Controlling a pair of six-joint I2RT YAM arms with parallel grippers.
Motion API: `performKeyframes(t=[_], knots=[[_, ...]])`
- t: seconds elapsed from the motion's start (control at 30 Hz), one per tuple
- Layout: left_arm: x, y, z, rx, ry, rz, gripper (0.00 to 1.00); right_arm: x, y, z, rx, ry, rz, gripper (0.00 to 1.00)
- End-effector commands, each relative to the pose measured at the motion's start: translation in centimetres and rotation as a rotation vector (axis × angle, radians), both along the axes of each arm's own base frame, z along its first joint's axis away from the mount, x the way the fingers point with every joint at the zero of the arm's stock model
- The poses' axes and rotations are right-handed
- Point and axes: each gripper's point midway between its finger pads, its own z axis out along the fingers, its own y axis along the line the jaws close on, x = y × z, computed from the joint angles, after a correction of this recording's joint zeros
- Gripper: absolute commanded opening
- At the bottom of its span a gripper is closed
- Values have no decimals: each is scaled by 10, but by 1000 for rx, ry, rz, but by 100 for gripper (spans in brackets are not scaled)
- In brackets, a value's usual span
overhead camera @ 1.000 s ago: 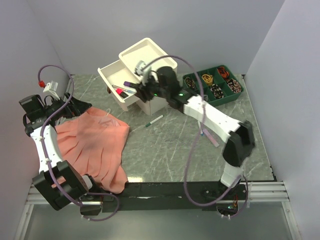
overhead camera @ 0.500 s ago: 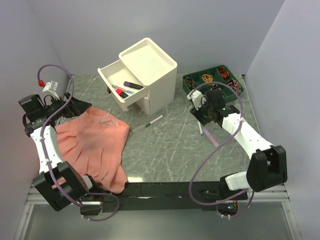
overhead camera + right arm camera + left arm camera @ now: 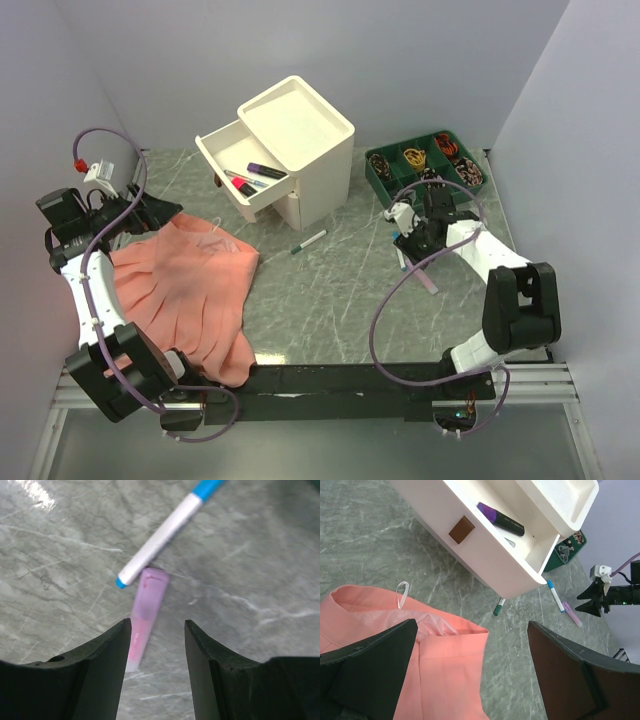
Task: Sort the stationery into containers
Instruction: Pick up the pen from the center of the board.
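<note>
The lilac-pink highlighter (image 3: 145, 611) lies on the table (image 3: 260, 580) just beside a blue-capped pen (image 3: 167, 530), well apart from the open drawer (image 3: 210, 158). The right gripper (image 3: 156, 630) hovers above it with fingers apart, so this looks like the pick-up step. Next it must go down and close on it. The left gripper (image 3: 470, 630) is spread wide too.

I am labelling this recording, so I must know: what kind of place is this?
Probably a robot test booth, not a home: plain white walls close in a grey table, the left arm and right arm are bolted at its near edge, and a cabinet and pink cloth sit there as props.
</note>
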Motion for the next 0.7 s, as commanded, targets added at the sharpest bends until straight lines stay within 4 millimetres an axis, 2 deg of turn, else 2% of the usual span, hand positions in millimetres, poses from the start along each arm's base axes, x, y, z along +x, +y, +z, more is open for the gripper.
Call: performKeyframes(t=[0.0, 0.27, 0.4, 0.5, 0.57, 0.63, 0.67], knots=[[-2, -2, 18, 36, -57, -7, 100, -2, 7, -8, 31, 57, 44, 55], [-2, -1, 18, 45, -50, 1, 100, 2, 5, -28, 13, 110, 31, 55], [-2, -1, 16, 39, -41, 4, 99, 4, 6, -36, 12, 142, 31, 50], [-2, 0, 18, 41, -42, 7, 99, -2, 6, -46, 10, 194, 38, 36], [-2, -1, 17, 39, -39, 6, 100, -6, 6, -52, 14, 229, 35, 22], [-2, 0, 17, 42, -39, 6, 99, -12, 7, -51, 23, 254, 38, 8], [-2, 0, 17, 42, -36, 7, 100, -13, 8, -46, 29, 250, 32, 5]])
